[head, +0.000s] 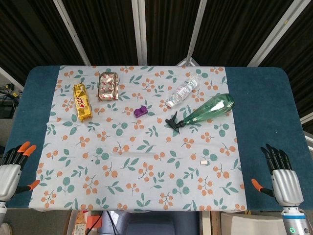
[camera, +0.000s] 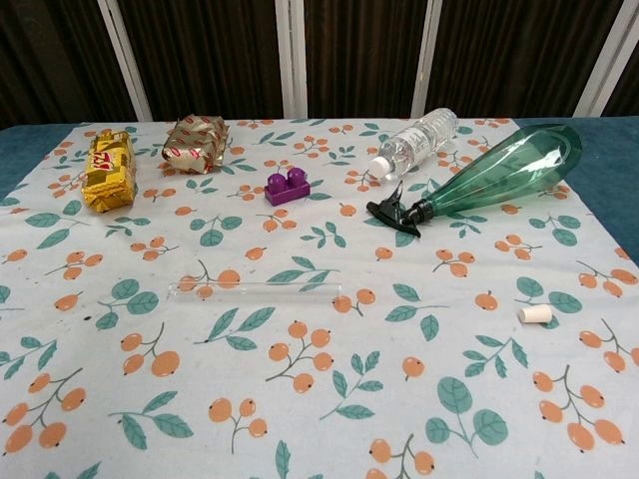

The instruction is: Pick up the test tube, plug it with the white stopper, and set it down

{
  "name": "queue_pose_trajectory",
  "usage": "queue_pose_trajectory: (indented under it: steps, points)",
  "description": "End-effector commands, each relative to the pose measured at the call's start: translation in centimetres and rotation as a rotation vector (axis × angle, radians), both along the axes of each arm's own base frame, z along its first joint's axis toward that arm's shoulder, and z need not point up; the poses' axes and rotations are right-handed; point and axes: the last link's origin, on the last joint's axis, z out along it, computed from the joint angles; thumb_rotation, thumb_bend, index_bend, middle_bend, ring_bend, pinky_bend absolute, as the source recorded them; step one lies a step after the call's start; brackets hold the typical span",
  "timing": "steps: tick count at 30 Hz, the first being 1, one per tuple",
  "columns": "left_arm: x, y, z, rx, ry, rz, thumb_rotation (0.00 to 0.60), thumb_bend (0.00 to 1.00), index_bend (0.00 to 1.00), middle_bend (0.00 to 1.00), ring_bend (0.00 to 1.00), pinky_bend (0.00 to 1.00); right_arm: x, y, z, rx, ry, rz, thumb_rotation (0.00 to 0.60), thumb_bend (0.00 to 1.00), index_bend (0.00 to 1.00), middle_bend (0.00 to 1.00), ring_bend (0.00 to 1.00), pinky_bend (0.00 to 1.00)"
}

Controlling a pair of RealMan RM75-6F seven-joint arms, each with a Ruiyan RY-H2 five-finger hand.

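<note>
Two robot hands rest at the near corners of the counter point(head: 39, 78), fingers apart and holding nothing: the left robot hand point(head: 11, 171) far left of the test tube point(camera: 255, 290), the right robot hand point(head: 282, 177) far right of it. The clear test tube lies flat on the floral cloth point(head: 146, 181). Behind and left of it lie a yellow snack pack point(camera: 110, 170) and a foil snack pack point(camera: 196, 143); directly behind, a purple toy brick point(camera: 287, 186). Right of the tube lies the white stopper point(camera: 536, 313), well apart; behind and right, a water bottle point(camera: 417, 140) and green spray bottle point(camera: 494, 173) on their sides.
</note>
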Motion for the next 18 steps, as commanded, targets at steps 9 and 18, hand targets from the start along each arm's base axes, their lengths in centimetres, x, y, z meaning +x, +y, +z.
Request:
queue_pose_trajectory:
  steps: [9, 18]
  points:
    - [0.01, -0.02, -0.06, -0.005, 0.003, 0.000, 0.600, 0.04, 0.00, 0.00, 0.00, 0.00, 0.05, 0.01, 0.01, -0.002, -0.002, 0.005, 0.600, 0.25, 0.00, 0.00, 0.00, 0.00]
    - [-0.13, -0.01, -0.34, -0.035, 0.015, 0.015, 0.600, 0.04, 0.00, 0.00, 0.00, 0.00, 0.04, -0.05, -0.16, 0.005, -0.001, 0.004, 0.600, 0.25, 0.00, 0.00, 0.00, 0.00]
